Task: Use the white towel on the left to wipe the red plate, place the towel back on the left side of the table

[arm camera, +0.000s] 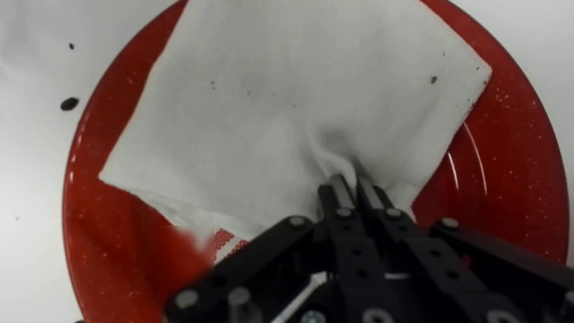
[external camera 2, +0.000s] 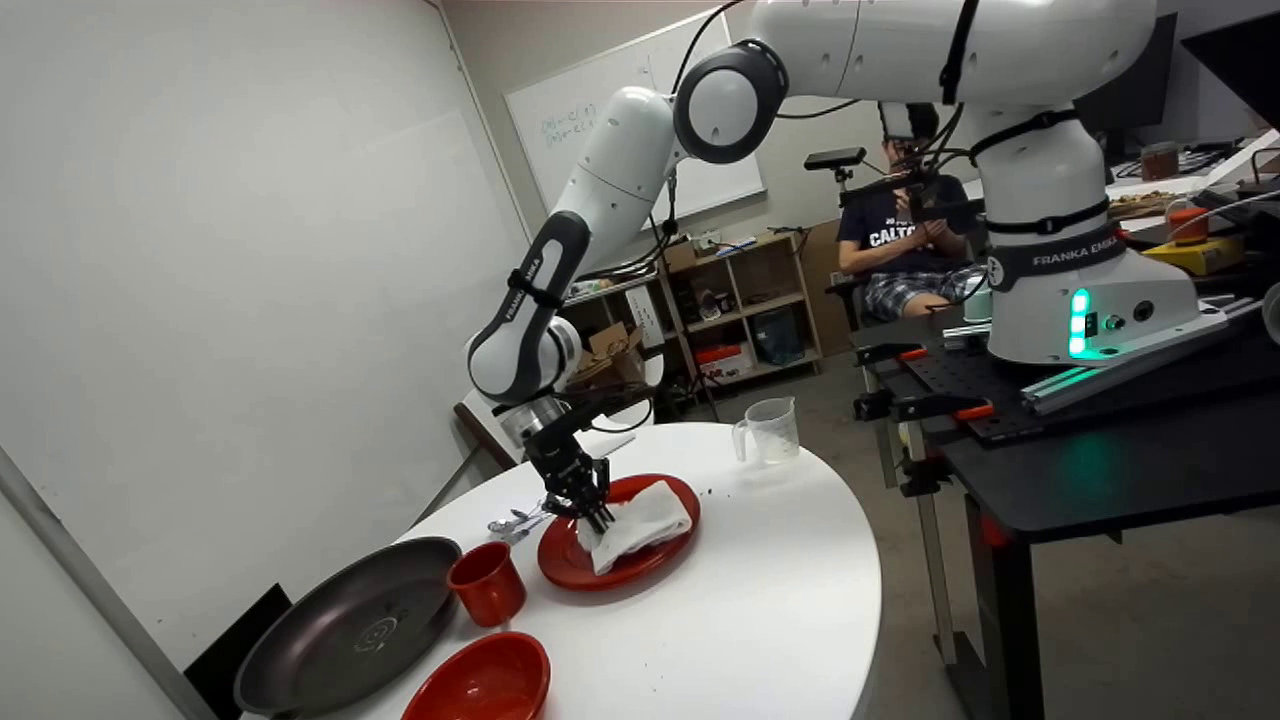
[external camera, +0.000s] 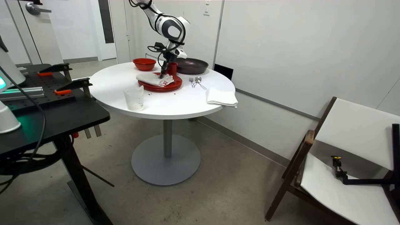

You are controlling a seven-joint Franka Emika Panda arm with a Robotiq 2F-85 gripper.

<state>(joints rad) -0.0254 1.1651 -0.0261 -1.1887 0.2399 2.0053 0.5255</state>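
Over the plate [arm camera: 520, 148], the hand [arm camera: 352, 180], almost closed, pinches a fold of the towel [arm camera: 278, 103] lying there, the mug [external camera 2: 488, 588] near that plate, the bowl [external camera 2: 482, 680] farther off.

Red and white at black jaws

At the jaws: white towel [arm camera: 251, 112], dark-flecked, one end red-patterned; below them, red plate [arm camera: 520, 188], pale-speckled, and white worktop [external camera 2: 760, 600]. Near them, red cup [external camera 2: 491, 598]; farther off, red bowl [external camera 2: 485, 685], blackish pan [external camera 2: 345, 635].
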